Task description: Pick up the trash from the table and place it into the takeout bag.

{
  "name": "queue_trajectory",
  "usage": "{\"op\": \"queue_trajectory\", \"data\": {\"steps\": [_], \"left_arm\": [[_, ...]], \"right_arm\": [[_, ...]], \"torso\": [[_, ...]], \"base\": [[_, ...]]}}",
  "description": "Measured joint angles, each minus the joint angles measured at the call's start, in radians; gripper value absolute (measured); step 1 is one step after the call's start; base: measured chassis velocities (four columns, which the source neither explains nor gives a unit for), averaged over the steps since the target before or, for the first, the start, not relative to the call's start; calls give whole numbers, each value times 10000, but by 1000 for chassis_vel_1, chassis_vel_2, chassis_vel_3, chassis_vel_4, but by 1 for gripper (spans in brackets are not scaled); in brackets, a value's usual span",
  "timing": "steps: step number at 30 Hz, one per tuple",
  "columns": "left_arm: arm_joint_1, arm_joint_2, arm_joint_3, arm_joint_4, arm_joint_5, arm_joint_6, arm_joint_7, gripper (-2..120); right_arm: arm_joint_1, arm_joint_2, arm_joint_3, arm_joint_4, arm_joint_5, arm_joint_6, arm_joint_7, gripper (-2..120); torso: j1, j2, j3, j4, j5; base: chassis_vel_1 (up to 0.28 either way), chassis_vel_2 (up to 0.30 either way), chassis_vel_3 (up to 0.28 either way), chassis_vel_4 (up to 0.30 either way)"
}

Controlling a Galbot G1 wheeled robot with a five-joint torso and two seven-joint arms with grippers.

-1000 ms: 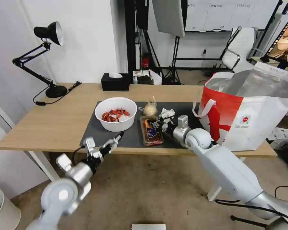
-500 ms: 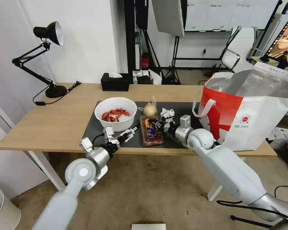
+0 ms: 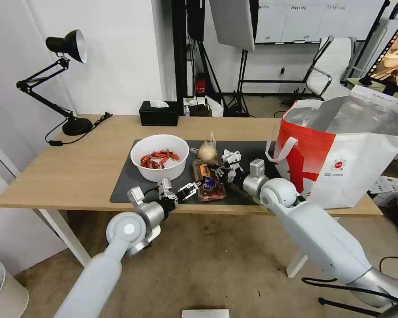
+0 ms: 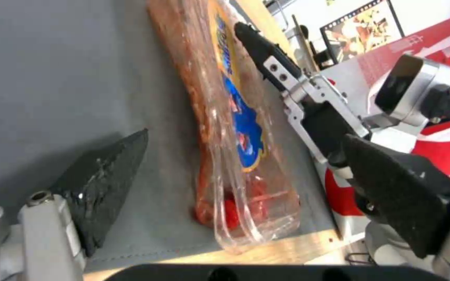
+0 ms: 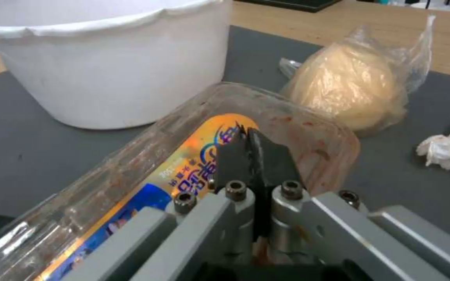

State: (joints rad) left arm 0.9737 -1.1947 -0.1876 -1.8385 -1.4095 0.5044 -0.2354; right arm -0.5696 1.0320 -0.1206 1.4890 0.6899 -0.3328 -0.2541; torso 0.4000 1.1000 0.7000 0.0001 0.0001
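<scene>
Everything is placed from the clamshell tray (image 3: 208,180), which lies on the mat (image 3: 128,181) near the table's (image 3: 75,168) front edge. Left of it and slightly behind stands the bowl (image 3: 159,157). Just behind the tray sits the knotted bag (image 3: 207,151). Right of that bag, behind the tray's right side, lies the crumpled tissue (image 3: 231,157). Well right of the tray stands the takeout bag (image 3: 340,154). Far behind the tray, at the table's back edge, sits the tissue box (image 3: 159,113). The lamp (image 3: 73,125) stands far left and behind.
</scene>
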Motion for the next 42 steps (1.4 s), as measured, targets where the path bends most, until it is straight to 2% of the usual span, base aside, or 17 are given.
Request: {"op": "queue_trajectory", "data": {"steps": [11,14,18,19,21,22,25,26,30,31,33,35,36,37,39,42], "left_arm": [[-699,-295,547,702,0,-169,-317,100],[-798,-345,622,837,7,-279,-430,95],[-832,-389,670,951,47,-344,-548,76],[-832,-389,670,951,47,-344,-548,76],[-832,-390,702,1003,67,-350,-577,67],[-832,-390,702,1003,67,-350,-577,67],[-828,-395,758,1007,69,-346,-608,52],[-828,-395,758,1007,69,-346,-608,52],[-788,-404,780,968,80,-299,-622,32],[-788,-404,780,968,80,-299,-622,32],[-758,-401,757,922,83,-302,-618,23],[-750,-396,744,907,83,-305,-617,19],[-724,-379,710,853,84,-311,-609,11],[-724,-379,710,853,84,-311,-609,11],[-685,-353,674,766,85,-320,-599,1],[-652,-337,657,676,108,-347,-596,0]], "right_arm": [[-228,-177,159,203,87,-5,73,0],[-282,-209,223,246,128,-5,112,0],[-309,-219,258,284,153,-4,147,0],[-309,-219,258,284,153,-4,147,0],[-334,-217,274,299,159,-1,159,0],[-334,-217,274,299,159,-1,159,0],[-399,-216,304,333,162,6,173,0],[-399,-216,304,333,162,6,173,0],[-454,-221,324,383,162,15,191,0],[-454,-221,324,383,162,15,191,0],[-480,-203,324,402,162,15,206,0],[-487,-197,324,409,162,15,209,0],[-508,-188,325,437,162,15,217,0],[-508,-188,325,437,162,15,217,0],[-536,-187,339,485,169,16,226,0],[-626,-205,438,609,260,41,246,0]], "torso": [[-4,3,-3,0,2],[-4,4,-4,-1,2],[-3,3,-2,2,0],[-3,3,-2,2,0],[-2,2,0,3,0],[-2,2,0,3,0],[1,-1,2,0,-2],[1,-1,2,0,-2],[1,-1,2,-4,-3],[1,-1,2,-4,-3],[1,-2,2,-2,-3],[1,-2,2,-2,-2],[1,-1,1,-2,-2],[1,-1,1,-2,-2],[1,-1,1,-2,-2],[1,-1,1,0,-2]], "base": [[0,0,0,0],[0,0,0,0],[0,0,0,0],[0,0,0,0],[0,0,0,0],[0,0,0,0],[0,0,0,0],[0,0,0,0],[0,0,0,0],[0,0,0,0],[0,0,0,0],[0,0,0,0],[0,0,0,0],[0,0,0,0],[0,0,0,0],[0,0,0,0]]}}
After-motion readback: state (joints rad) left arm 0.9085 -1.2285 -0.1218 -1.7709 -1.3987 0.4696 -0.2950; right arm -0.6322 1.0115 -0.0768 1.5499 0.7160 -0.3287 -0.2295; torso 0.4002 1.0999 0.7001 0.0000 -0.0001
